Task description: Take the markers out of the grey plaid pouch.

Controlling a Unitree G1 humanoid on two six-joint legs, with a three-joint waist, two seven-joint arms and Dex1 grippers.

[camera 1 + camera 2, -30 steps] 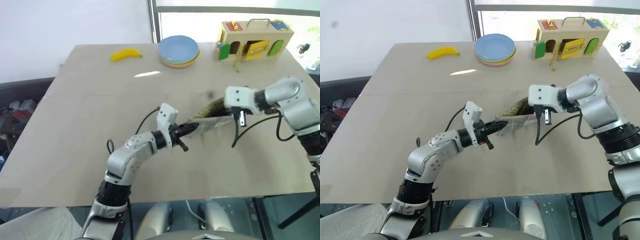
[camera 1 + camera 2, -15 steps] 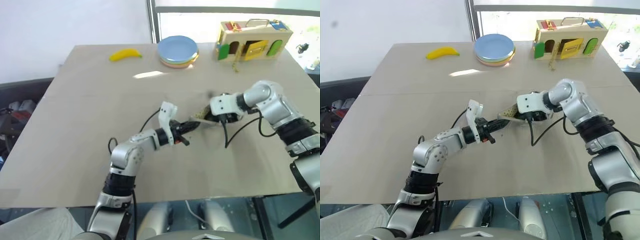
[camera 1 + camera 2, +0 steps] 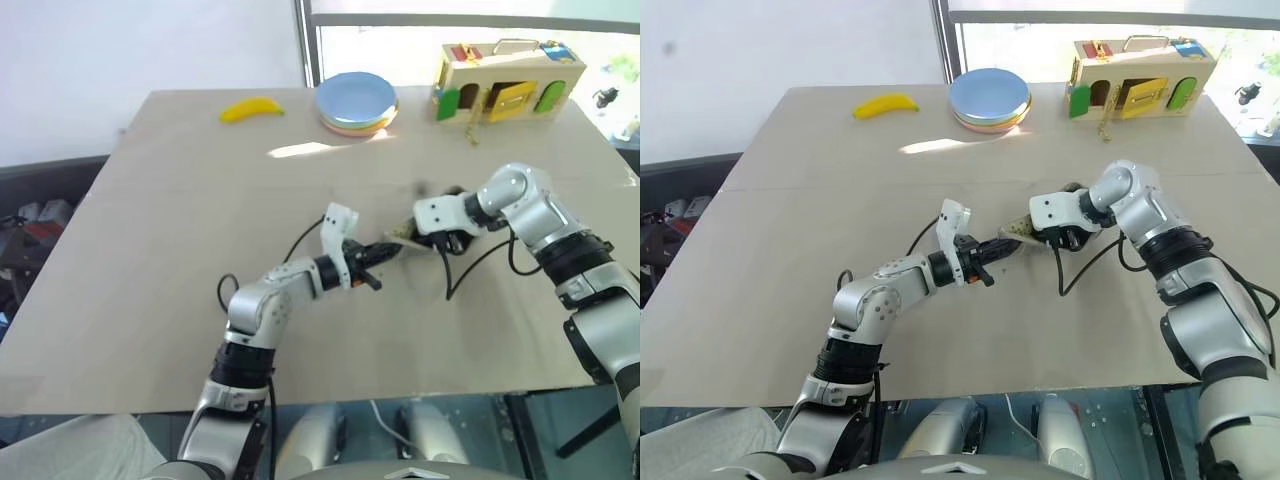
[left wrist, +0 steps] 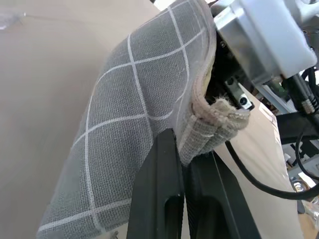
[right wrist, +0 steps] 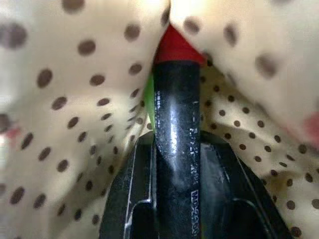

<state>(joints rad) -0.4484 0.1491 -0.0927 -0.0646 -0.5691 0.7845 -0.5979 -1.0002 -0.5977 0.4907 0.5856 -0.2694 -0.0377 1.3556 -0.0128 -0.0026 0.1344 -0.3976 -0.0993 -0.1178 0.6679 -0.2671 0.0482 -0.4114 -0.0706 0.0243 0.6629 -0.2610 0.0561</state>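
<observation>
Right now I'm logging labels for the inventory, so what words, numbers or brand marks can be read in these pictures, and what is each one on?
Nothing reads clearly.
Slim black marker with a red end, between the right end effector's fingers inside the dotted lining: a line of small pale print along the barrel, too blurred to read.
Grey plaid fabric pouch, pinched by the left end effector: no text, only grid lines.

Daylight from the window (image 3: 470,20) glares on the table (image 3: 300,150); wrist close-ups blur.
</observation>
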